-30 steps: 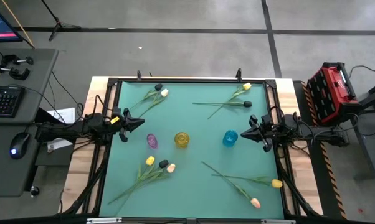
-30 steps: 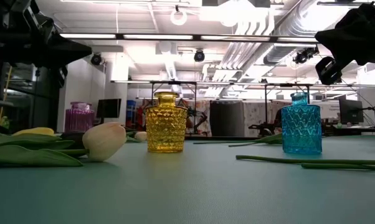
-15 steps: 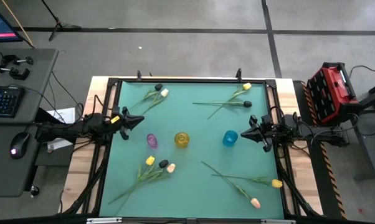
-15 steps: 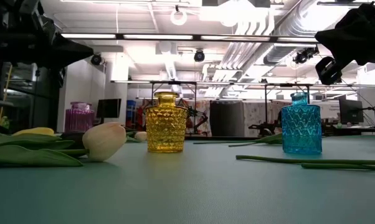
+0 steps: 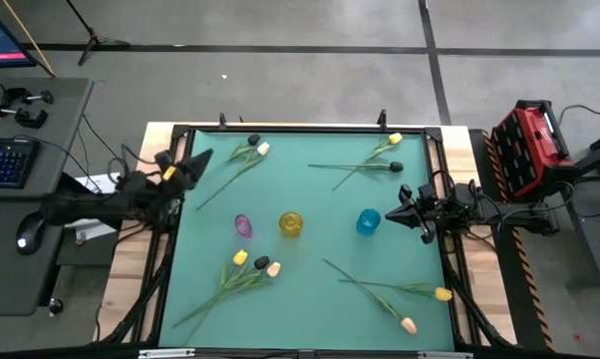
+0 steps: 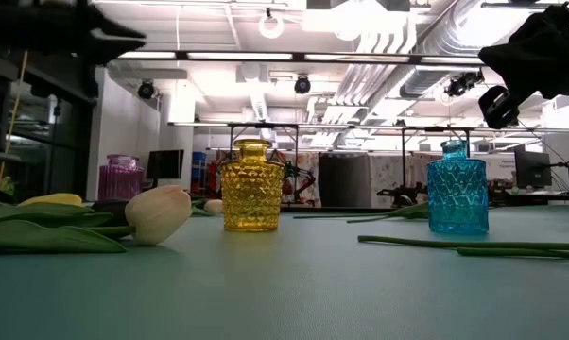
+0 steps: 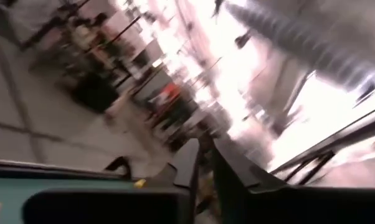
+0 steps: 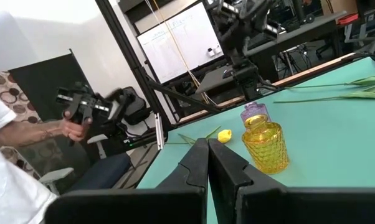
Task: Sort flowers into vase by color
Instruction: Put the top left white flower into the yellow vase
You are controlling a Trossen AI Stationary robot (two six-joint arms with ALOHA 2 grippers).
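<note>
Flowers unsorted; both grippers empty.

Four loose clusters of flowers [image 5: 242, 274] lying near the mat corners, around the purple vase [image 5: 242, 225], yellow vase [image 5: 291, 223] and blue vase [image 5: 369, 221] mid-mat. Probably light, limp, thin-stemmed; best pinched mid-stem. Left gripper [image 5: 198, 160] at left rim, barely parted; right gripper [image 5: 403, 207] beside blue vase, closed. Open centre; frame rails close.

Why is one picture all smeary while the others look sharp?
The left wrist view is streaked with motion blur: the room behind is smeared into bright lines, and only that arm's dark left gripper stays fairly clear. The low view is crisp on the yellow patterned glass vase, with ceiling lights glaring above. The right wrist view is sharp too.
</note>
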